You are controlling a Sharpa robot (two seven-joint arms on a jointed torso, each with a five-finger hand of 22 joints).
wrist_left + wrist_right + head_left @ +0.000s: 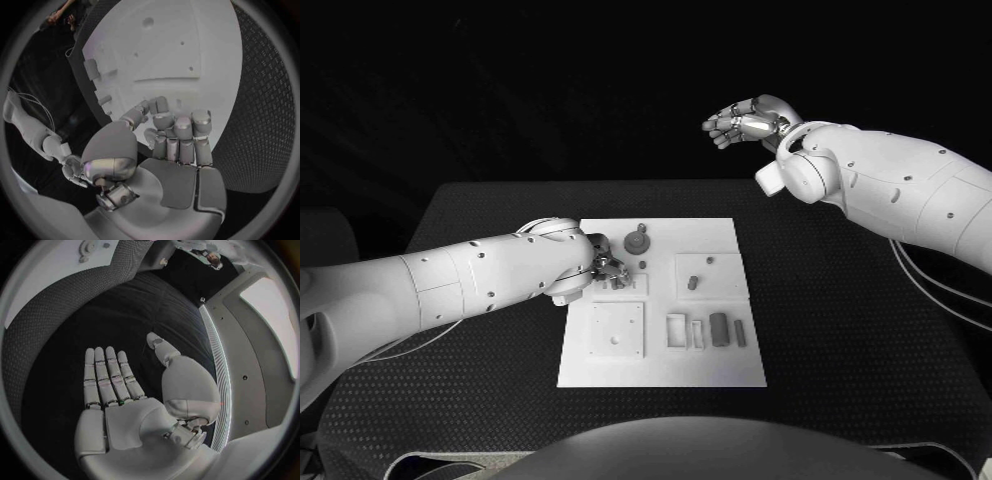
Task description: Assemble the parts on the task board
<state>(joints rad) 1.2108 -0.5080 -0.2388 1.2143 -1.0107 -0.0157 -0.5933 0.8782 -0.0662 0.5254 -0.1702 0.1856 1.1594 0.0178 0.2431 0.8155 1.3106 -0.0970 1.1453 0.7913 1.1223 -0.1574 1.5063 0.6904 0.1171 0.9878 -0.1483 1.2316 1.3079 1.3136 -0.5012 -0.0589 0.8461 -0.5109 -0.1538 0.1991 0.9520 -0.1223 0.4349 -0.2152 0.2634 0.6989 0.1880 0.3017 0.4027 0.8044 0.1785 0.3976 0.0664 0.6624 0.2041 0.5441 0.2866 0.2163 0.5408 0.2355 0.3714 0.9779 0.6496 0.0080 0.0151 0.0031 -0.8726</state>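
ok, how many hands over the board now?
1. The left hand is over the board's left side; the right hand is raised beyond its far edge.

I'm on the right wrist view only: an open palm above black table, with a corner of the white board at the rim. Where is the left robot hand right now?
Observer: The left robot hand is down on the task board, at its far left section, beside the round-headed part.
Operator: Is it holding anything?
Observer: I can't tell. In the left wrist view its fingers curl in over the white board, and a small grey part shows at the thumb and index fingertips.
Operator: What lies on the near half of the board?
Observer: Two upright grey pieces lie side by side in the near right section, away from the left robot hand.
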